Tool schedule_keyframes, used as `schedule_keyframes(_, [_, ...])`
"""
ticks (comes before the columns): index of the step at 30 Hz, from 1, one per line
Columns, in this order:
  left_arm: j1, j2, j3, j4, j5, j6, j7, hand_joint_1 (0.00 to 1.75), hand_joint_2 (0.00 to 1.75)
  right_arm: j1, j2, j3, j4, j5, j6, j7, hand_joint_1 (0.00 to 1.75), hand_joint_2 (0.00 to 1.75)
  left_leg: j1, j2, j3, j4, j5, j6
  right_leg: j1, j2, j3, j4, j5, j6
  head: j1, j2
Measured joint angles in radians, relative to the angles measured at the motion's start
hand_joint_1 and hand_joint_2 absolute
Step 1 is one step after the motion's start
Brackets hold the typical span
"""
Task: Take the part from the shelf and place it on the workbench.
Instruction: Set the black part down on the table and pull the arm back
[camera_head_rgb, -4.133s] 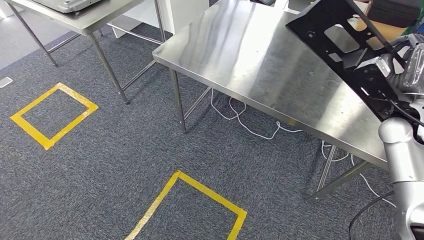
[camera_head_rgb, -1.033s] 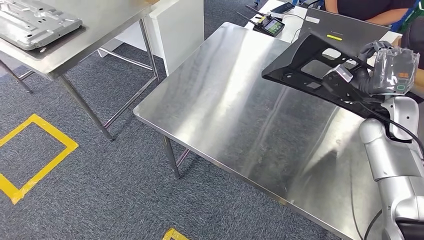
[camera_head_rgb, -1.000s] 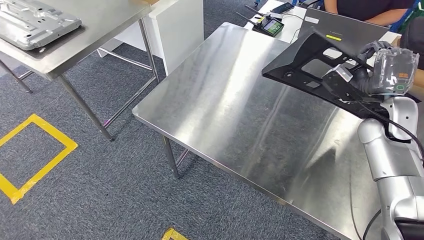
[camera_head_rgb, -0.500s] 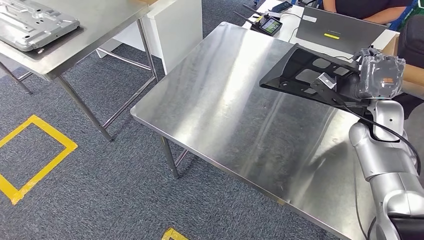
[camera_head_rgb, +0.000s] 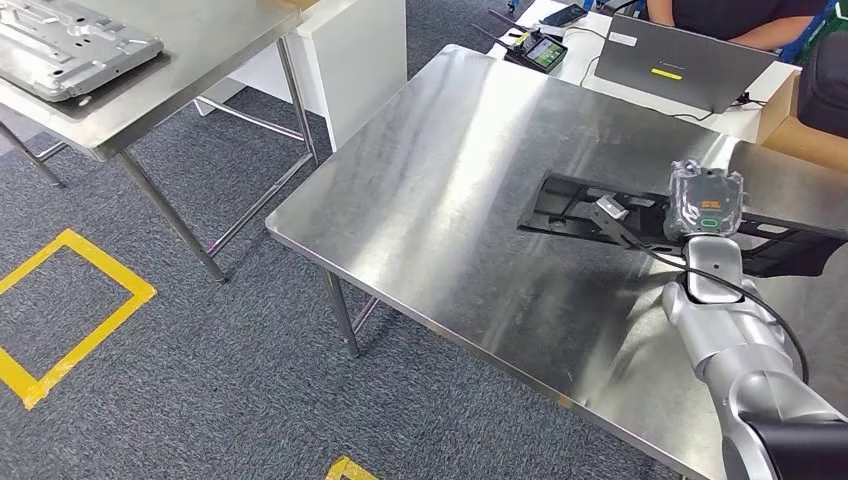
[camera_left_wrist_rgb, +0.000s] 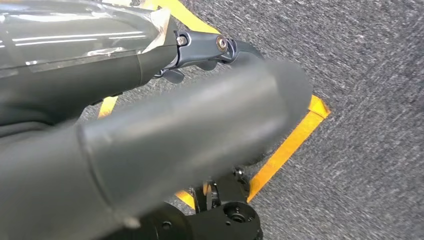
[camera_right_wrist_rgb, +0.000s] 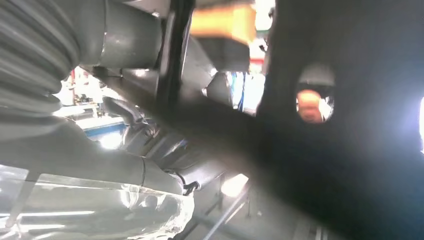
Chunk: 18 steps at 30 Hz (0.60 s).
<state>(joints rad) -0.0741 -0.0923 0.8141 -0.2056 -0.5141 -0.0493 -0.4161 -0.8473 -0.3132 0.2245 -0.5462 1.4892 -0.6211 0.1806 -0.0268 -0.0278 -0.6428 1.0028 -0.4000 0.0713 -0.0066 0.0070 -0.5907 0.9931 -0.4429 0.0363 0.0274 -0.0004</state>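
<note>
The black flat part (camera_head_rgb: 583, 206), a long plate with cut-outs, lies almost level on the steel workbench (camera_head_rgb: 450, 180) near its right side. My right hand (camera_head_rgb: 705, 203), under a clear plastic cover, grips the part around its middle, and the arm reaches in from the lower right. In the right wrist view the dark part (camera_right_wrist_rgb: 360, 165) with a round hole sits close against my hand (camera_right_wrist_rgb: 75, 165). My left hand (camera_left_wrist_rgb: 175, 135) hangs over the carpet holding nothing, its thumb and fingers stretched out.
A second steel table at the left carries a grey metal plate (camera_head_rgb: 70, 40). Behind the workbench stand a laptop (camera_head_rgb: 680, 65), a small device (camera_head_rgb: 540, 48) and a cardboard box (camera_head_rgb: 800, 130), and a person (camera_head_rgb: 740, 15) sits there. Yellow tape squares (camera_head_rgb: 70, 300) mark the carpet.
My right hand has come down and forward, bringing the part from a raised tilt to almost flat on the workbench. Four seconds ago the whole scene sat further off.
</note>
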Motion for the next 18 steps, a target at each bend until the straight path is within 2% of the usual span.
schedule_keyframes(1, [-0.001,0.0,0.0,0.0,-0.001,0.002,0.006,0.0,1.75,0.0,0.007,0.003,0.019,0.011,0.009,0.01,0.0,0.0,0.0,0.0,0.0,0.0,0.0,0.0,0.0,0.0,0.0,0.0,0.0,0.0,0.0,0.0])
schedule_keyframes(5, [-0.008,0.0,0.0,0.0,-0.011,0.011,0.037,0.0,0.0,-0.016,0.032,0.006,0.069,0.038,0.054,0.038,0.0,0.0,-0.001,0.002,0.002,0.0,-0.001,0.0,0.0,0.002,0.001,0.0,0.0,0.0,0.0,0.0])
schedule_keyframes(11, [-0.013,0.0,0.0,0.0,-0.026,0.007,0.091,0.0,0.0,-0.036,0.044,0.0,0.108,0.019,0.081,0.037,0.0,0.0,-0.001,0.011,0.011,0.0,-0.006,-0.003,0.0,0.012,0.006,-0.001,0.0,-0.001,0.0,0.0])
schedule_keyframes(18, [-0.014,0.0,0.0,0.0,-0.032,-0.002,0.098,0.0,0.0,-0.008,0.044,-0.019,0.127,0.0,0.099,0.028,0.0,0.0,-0.001,0.019,0.017,0.0,-0.007,-0.003,-0.001,0.02,0.01,-0.001,0.002,-0.005,0.0,0.0])
